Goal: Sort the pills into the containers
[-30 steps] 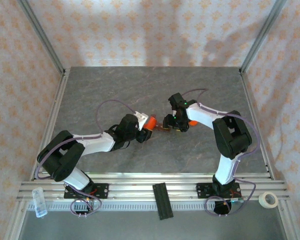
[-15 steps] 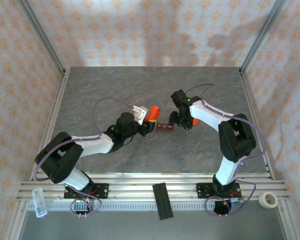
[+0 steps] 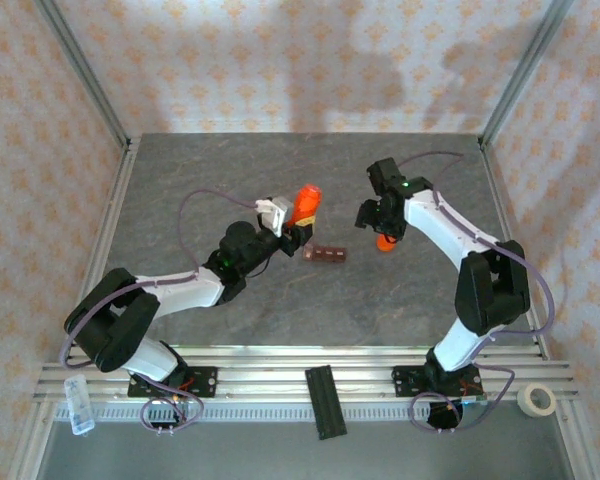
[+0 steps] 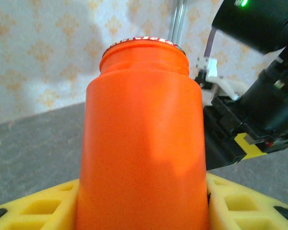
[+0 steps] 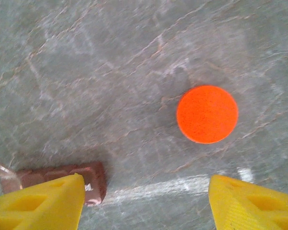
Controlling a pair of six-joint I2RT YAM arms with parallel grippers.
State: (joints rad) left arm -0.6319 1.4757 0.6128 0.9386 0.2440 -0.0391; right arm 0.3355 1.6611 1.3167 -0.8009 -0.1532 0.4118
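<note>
Small reddish-brown compartment strip (image 3: 328, 254) noted flat on grey desk (image 3: 200, 180), between the arms. Judged light, stiff, easily slid; best steadied by its long edges. Orange plastic bottle (image 4: 143, 143) pinched by left tool (image 3: 292, 232). Right tool (image 3: 382, 222) spread over round orange cap (image 5: 207, 114).

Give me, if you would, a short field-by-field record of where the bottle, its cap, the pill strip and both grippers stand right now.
left gripper: jaws shut on the orange bottle, which is held tilted, off the table
bottle neck: bare, no cap on it
right gripper: jaws open, nothing between them
orange cap: lying flat on the table, just ahead of the right gripper
container strip: on the table between the two arms, apart from the orange cap
</note>
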